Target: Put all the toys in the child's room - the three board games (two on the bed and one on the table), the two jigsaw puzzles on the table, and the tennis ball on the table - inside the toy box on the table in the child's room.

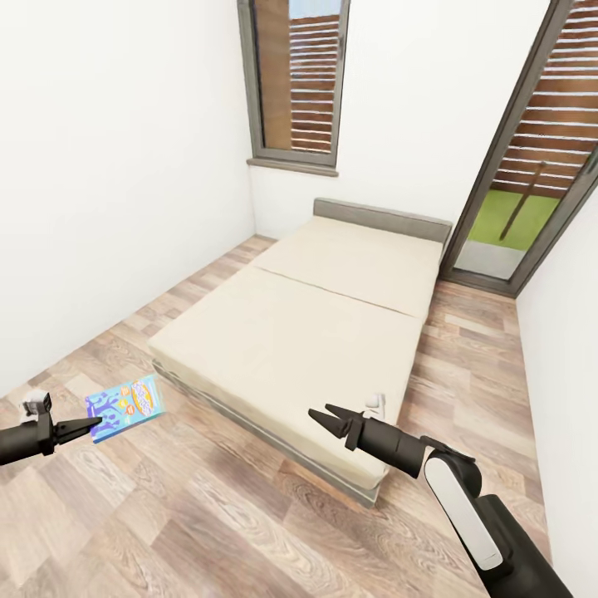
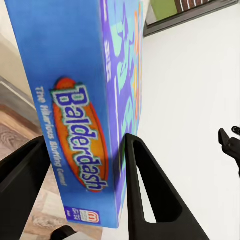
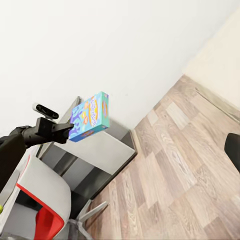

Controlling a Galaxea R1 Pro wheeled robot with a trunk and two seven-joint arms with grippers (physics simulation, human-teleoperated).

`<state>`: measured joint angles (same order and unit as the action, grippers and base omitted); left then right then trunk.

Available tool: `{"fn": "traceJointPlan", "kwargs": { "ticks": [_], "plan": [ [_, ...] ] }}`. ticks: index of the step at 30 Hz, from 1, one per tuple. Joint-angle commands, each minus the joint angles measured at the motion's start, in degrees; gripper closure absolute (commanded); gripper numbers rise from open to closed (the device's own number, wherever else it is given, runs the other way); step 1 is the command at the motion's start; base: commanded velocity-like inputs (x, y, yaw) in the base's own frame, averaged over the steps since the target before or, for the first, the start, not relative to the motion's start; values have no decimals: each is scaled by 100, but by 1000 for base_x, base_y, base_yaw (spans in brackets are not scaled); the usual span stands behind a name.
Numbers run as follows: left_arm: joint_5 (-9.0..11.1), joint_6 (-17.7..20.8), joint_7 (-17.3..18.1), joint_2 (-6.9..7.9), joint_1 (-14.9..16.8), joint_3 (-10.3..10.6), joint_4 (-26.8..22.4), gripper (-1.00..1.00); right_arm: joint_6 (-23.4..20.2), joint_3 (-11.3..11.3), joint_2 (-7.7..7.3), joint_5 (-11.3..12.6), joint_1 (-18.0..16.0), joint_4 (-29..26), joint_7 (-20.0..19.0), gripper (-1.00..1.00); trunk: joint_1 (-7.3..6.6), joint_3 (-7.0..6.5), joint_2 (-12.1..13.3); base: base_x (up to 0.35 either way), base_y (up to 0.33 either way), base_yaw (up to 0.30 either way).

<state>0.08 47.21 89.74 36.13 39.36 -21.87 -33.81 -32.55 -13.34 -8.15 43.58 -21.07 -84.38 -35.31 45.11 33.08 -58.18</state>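
The child's room (image 1: 124,166) shows white walls and a wood-plank floor (image 1: 249,515), with the bed (image 1: 316,332) lying wide and low under a window; its beige mattress looks bare from the head view, so if a second board game is there it is hidden or too small to make out. The table and the toy box are not in the head view, and the right wrist view catches only a grey-and-white piece of furniture (image 3: 100,150) and a red-and-white chair (image 3: 45,200) beyond the left arm, so the drop-off point has to be judged as somewhere off to the robot's left or behind it. The main risk, then, is the carry itself: the base must probably turn in a narrow room, and a swinging arm could strike the wall, the bed edge or the chair. The blue board game (image 1: 124,407) hangs out past the left gripper (image 1: 90,427), well above the floor and apart from the bed. The left wrist view shows the box (image 2: 75,115) pinched edge-on between the two black fingers (image 2: 150,190), gripped near one end, so most of its weight sits beyond the pinch; a jolt could likely make it pivot or slip out. The right gripper (image 1: 328,417) hovers over the bed's near corner, fingers spread and empty, and could snag the mattress when the robot turns.
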Motion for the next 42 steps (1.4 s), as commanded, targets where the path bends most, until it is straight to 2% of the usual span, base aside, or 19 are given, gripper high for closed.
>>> {"fn": "traceJointPlan", "kwargs": {
  "ticks": [1, 10, 17, 28, 34, 42],
  "plan": [
    [-8, 60, 26, 0, 4, -2, 3, 100, -41, -2, -3, 48, -3, -5, 10, -100, 0, -4, -4, 0, 0, 164],
    [6, 58, 26, -1, -24, -15, 16, 100, -41, -2, -3, 46, -3, -8, 10, -100, 0, -78, -4, 20, 0, 164],
    [11, 60, 26, 0, -33, -24, 38, 100, -41, -2, -4, 45, -3, -8, 9, -100, 0, -137, -4, 251, 36, 164],
    [10, 53, 26, 6, -34, -36, 50, 100, -46, -9, 69, 23, -3, -16, 7, -100, 0, -228, -4, 200, 227, 164],
    [10, 51, 26, 4, -41, -36, 50, 100, -56, -3, 214, -390, -3, -17, 7, -100, 0, -278, -4, -1, 108, 164],
    [10, 51, 26, 0, -43, -46, 50, 100, -58, -2, 274, -485, -3, -11, 7, -100, 0, -345, -4, 0, 8, 164]
  ]
}}
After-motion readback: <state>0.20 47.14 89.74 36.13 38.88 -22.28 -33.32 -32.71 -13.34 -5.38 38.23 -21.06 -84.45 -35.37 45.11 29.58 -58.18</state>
